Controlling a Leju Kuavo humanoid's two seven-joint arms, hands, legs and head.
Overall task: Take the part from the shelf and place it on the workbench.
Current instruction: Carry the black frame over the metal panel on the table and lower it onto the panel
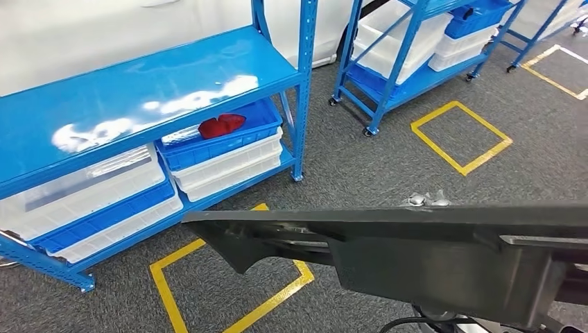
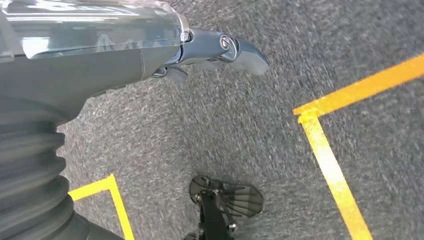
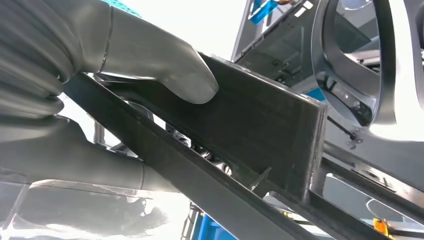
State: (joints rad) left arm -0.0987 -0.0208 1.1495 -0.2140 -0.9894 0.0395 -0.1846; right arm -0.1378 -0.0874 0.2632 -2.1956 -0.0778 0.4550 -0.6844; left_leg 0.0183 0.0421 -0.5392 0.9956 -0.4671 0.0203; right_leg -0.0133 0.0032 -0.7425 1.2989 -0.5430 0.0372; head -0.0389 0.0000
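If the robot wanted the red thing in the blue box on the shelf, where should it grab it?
Probably from the front and a bit above: the red thing lies in the open blue bin, close under the shelf top, so straight down is blocked. Grip it across its narrower middle. The left hand looks free; the right hand holds the black part.

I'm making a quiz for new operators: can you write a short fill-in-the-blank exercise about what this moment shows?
1. The right robot hand holds a long dark ____.
2. The red item lies in a ____ bin on the shelf.
3. The squares taped on the grey floor are ____.
4. The left robot hand hangs over the ____.

Missing words: part; blue; yellow; floor
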